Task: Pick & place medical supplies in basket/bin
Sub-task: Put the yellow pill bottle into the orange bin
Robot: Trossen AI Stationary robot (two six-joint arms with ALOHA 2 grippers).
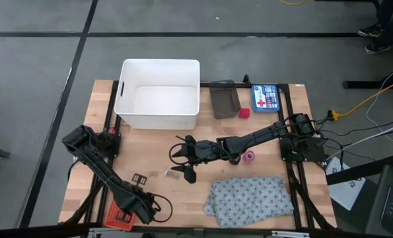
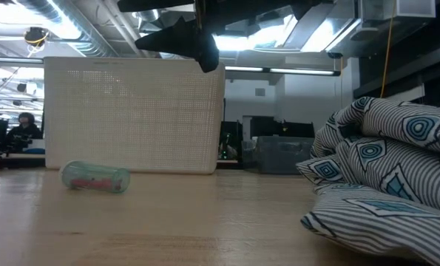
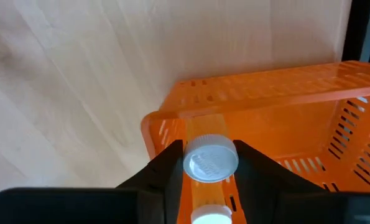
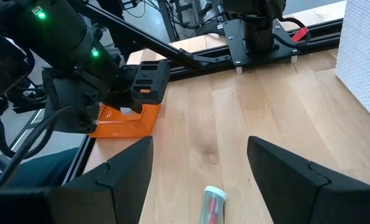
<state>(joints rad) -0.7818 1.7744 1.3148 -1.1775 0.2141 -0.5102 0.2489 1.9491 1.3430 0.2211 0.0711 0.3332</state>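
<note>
Orange plastic fills the left wrist view: we see the basket (image 3: pixel 278 118) right under the left gripper (image 3: pixel 211 163), whose jaws are clamped on a small orange bottle (image 3: pixel 211 163) with a white cap. From above, that gripper (image 1: pixel 138 205) sits at the near left corner of the bench (image 1: pixel 150 149), just beside the basket (image 1: pixel 120 216). We judge this to be the placing step. The bottle is held at the basket's rim, not yet let go. The next move, as we read it, calls for carrying the bottle a little farther over the open tray, then parting the jaws so it drops inside, not on the edge.

The right gripper (image 1: pixel 183 158) hangs mid-bench with its jaws wide apart, holding nothing. A small clear vial (image 4: pixel 212 204) with red contents lies on the wood between and just ahead of them. We take it as the likely next pick.

As for containers, another orange bottle with a white cap already lies in the basket. The white tub (image 1: pixel 158 94) at the far side looks empty from above. A dark tray (image 1: pixel 224 99) stands beside it, and we cannot tell its contents. A pink roll (image 1: pixel 250 156), a red block (image 1: pixel 244 113) and the grey patterned cloth (image 1: pixel 252 198) lie loose on the bench.
</note>
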